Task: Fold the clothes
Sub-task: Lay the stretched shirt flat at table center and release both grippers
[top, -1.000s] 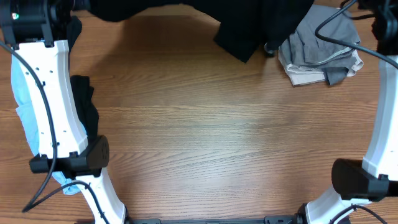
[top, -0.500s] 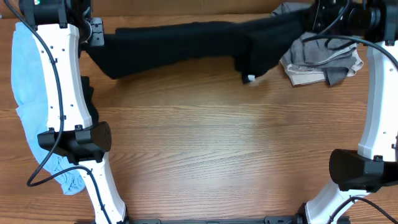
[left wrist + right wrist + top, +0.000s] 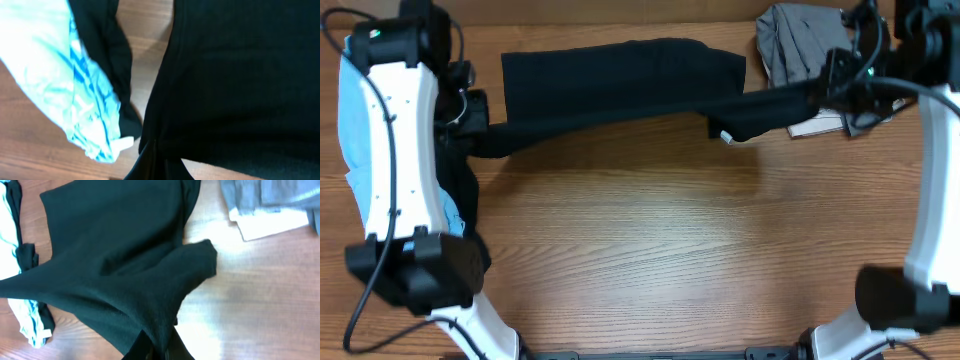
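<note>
The long black cloth garment (image 3: 620,85) stretches across the far wooden table (image 3: 640,250), an end pinched in the left fingers (image 3: 468,112) and right fingers (image 3: 832,82) (grips mostly hidden). More tension could slip a corner free, or drag the folded grey pile (image 3: 795,40) beside it.

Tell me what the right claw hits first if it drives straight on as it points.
The black garment it grips: cloth spreads right ahead of the right claw in its wrist view. Beyond that, probably the wooden table, though depth is unclear.
</note>
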`<state>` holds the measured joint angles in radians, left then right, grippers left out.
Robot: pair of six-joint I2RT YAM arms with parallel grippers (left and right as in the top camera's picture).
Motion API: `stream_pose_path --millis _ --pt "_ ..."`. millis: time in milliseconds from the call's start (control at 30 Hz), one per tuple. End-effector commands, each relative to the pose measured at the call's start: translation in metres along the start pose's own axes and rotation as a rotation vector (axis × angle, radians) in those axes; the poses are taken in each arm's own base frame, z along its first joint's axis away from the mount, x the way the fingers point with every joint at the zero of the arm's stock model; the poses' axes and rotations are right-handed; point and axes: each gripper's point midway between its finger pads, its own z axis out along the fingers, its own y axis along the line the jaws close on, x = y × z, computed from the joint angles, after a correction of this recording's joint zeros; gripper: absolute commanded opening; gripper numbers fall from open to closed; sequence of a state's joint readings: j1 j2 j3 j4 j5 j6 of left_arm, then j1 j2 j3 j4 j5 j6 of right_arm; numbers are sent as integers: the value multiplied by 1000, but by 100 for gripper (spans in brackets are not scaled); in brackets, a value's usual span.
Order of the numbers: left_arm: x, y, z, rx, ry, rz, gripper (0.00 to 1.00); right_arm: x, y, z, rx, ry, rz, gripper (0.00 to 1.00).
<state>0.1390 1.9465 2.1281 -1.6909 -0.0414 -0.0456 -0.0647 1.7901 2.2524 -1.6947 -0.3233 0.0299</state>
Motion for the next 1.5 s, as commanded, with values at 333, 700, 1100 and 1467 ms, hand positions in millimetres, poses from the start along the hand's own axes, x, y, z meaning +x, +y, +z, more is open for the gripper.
stream_pose_path --millis 333,700,1100,1467 --pt "67 12 -29 16 -43 -48 4 121 -30 -3 92 4 117 4" --pt "110 1 54 33 146 -115 4 193 -54 66 96 242 303 4" --pt "104 -1 125 15 84 -264 4 139 -57 99 45 54 235 4" --pt "43 -2 132 54 -170 -273 4 91 -41 178 -1 22 111 4"
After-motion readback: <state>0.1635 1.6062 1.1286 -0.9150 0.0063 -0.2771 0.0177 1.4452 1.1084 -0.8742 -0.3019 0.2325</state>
